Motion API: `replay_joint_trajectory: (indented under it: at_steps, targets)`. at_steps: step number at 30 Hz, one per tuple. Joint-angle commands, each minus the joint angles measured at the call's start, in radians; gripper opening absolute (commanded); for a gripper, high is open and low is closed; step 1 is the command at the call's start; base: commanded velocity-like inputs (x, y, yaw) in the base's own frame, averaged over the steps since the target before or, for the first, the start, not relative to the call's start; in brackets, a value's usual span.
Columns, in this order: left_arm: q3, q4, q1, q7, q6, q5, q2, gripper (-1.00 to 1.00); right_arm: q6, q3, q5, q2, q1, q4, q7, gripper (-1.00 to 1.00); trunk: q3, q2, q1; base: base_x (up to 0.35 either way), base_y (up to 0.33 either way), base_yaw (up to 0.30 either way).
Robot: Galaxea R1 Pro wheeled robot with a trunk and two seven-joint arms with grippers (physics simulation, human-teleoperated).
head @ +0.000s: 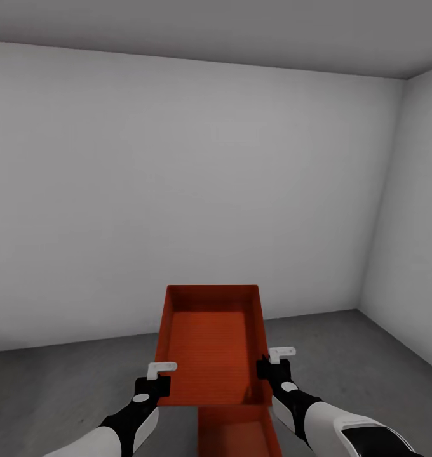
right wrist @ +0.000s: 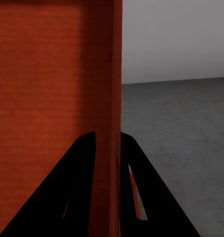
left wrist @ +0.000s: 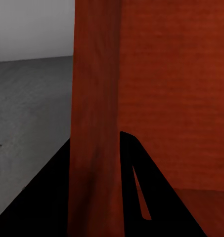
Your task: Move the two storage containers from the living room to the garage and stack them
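Here we are in the garage, white walls (head: pixel 197 190) all round and dark concrete floor (head: pixel 63 387) underfoot. Starting on the left: the left pincer (head: pixel 157 376) is closed on the left wall of the upper storage container (head: pixel 213 343), and the left wrist view confirms it, a dark finger (left wrist: pixel 146 197) on each side of that red-orange wall. Moving to the middle, the held container sits level between both arms, open top up, raised off the floor. Just beneath its near edge peeks the lower storage container (head: pixel 235 431), apparently resting on the floor and only partly seen. Over to the right: the right pincer (head: pixel 274 362) is clamped on the held container's right wall, its fingers (right wrist: pixel 77 192) straddling the panel in the right wrist view.

By the look of it, this is the stacking step. The held container seems to sit further forward than the lower one, so the next move calls for drawing it back over that box, squaring the edges, lowering evenly with both arms, then letting go.
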Motion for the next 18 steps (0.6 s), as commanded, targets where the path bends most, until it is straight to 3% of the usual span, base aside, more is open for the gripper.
replay_joint_trajectory:
  at_steps: [1,18]
  targets:
    - [0.056,-0.002,-0.002,0.016,-0.005,-0.003,0.01,-1.0,-0.005,-0.035,-0.013,-0.009,-0.001,0.003,-0.008,-1.0,-0.002,-0.001,0.0,0.085,-0.138,0.0]
    - [0.056,-0.002,-0.002,0.016,-0.005,-0.002,0.01,-1.0,-0.005,-0.035,-0.013,-0.009,-0.001,0.003,-0.008,-1.0,-0.008,-0.001,0.0,0.032,-0.035,0.0]
